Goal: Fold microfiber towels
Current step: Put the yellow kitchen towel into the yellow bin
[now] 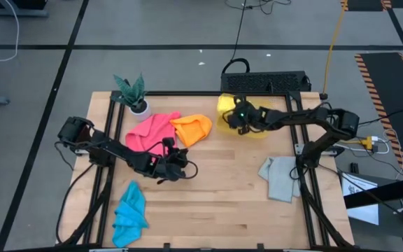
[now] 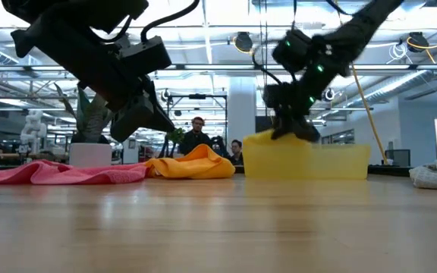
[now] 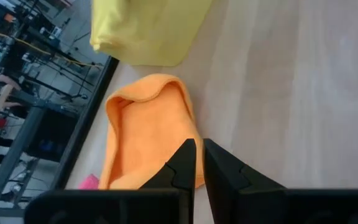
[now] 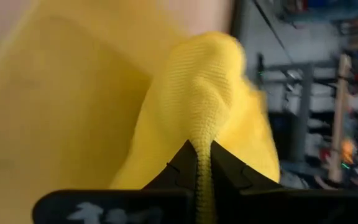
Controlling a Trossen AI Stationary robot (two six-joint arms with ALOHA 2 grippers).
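Yellow towel (image 4: 197, 106) in right pincer (image 4: 202, 163), over bin (image 2: 306, 162)

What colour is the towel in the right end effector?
Yellow towel, pinched by the right end effector; clearest in the right wrist view.

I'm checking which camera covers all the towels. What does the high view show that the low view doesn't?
Only the high view shows the blue towel at the table's near-left edge, and the whole table from above. Only the low view shows people seated in the room behind the table. Both show the pink towel, orange towel, grey towel, the yellow bin under the right gripper, and the left gripper held above the wood.
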